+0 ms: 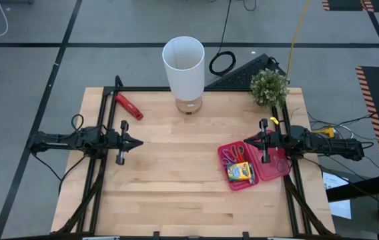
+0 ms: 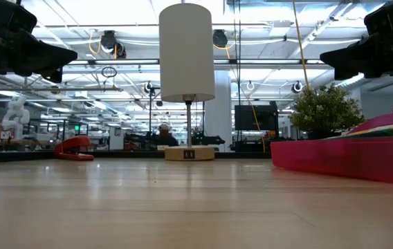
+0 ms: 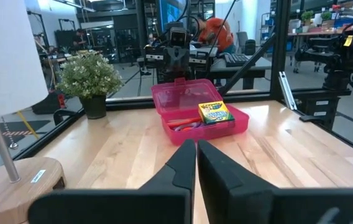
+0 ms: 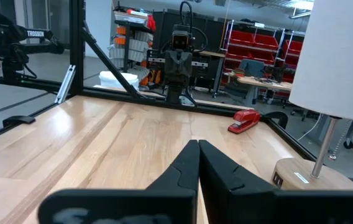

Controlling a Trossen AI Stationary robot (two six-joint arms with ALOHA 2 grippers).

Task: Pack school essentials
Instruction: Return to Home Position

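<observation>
Both end effectors, left [image 1: 136,142] and right [image 1: 248,142], are closed and empty. Risk: the crayon box [image 1: 240,173] protrudes from the pink case [image 1: 273,171], obstructing lid closure.

Overhead: looking straight down on the whole pale wooden table [image 1: 176,173]. Low: level at table-top height, facing the white cylindrical lamp [image 2: 187,55] and the room beyond. Each wrist: looking across the table towards the opposite arm, sharing the lamp with both other views.
</observation>
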